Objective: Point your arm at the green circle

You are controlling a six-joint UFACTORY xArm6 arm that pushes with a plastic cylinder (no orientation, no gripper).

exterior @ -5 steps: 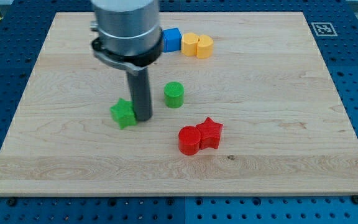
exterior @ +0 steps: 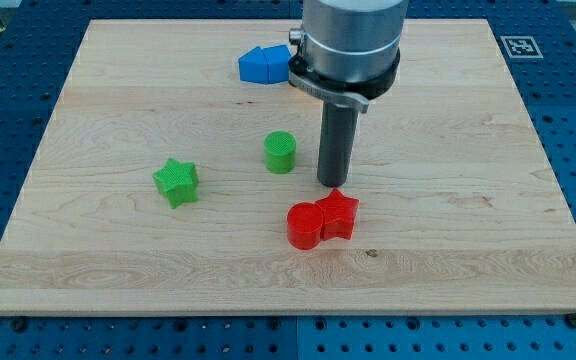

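The green circle (exterior: pixel 280 152) stands near the middle of the wooden board (exterior: pixel 88 260). My tip (exterior: pixel 334 184) rests on the board a short way to the circle's right, apart from it, and just above the red star (exterior: pixel 339 213). The dark rod rises from the tip to the arm's grey body at the view's top.
A red circle (exterior: pixel 304 225) touches the red star on its left. A green star (exterior: pixel 176 182) lies to the left of the green circle. Blue blocks (exterior: pixel 263 64) sit near the top, partly behind the arm. The yellow blocks are hidden.
My tip has moved right, from beside the green star to the right side of the green circle. The green star has shifted left. The arm now hides the yellow blocks.
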